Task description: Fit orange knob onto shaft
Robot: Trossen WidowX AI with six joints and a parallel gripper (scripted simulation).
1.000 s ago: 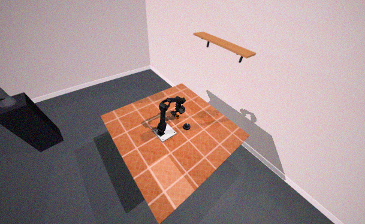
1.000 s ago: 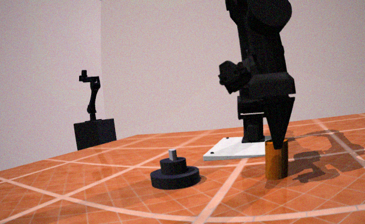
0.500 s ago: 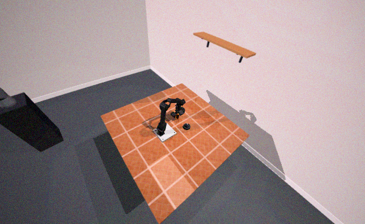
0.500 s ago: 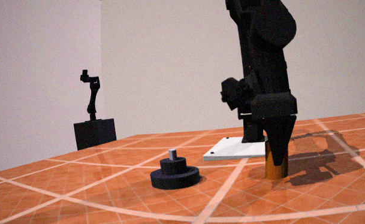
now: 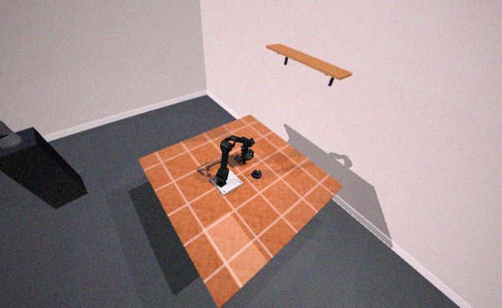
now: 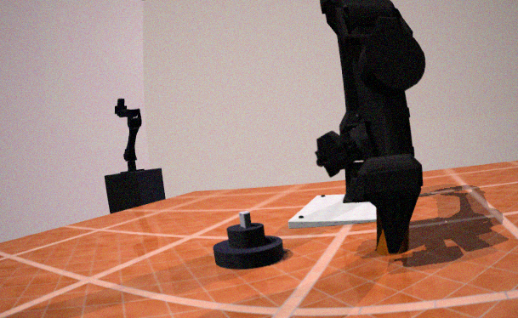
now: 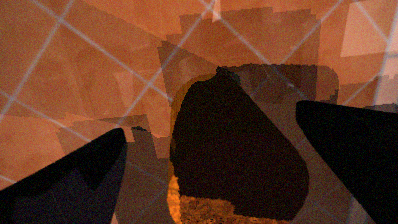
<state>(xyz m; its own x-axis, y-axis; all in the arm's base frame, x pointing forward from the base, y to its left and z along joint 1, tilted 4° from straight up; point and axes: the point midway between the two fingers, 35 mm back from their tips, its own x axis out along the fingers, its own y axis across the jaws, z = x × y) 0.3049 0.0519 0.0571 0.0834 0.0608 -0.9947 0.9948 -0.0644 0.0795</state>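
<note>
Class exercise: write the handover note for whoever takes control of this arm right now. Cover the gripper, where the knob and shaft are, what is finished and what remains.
Gripper: open, lowered around the orange knob, fingers either side, no grasp yet.
Knob: upright on the tiled table, mostly hidden by the gripper, apart from the pedestal.
Pedestal: dark and round, with the bare silver shaft standing up from it.
Done: approach and descent over the knob.
Left: close on the knob, lift, find its hole's flat, line it up with the shaft's flat, push down fully, release.
</note>
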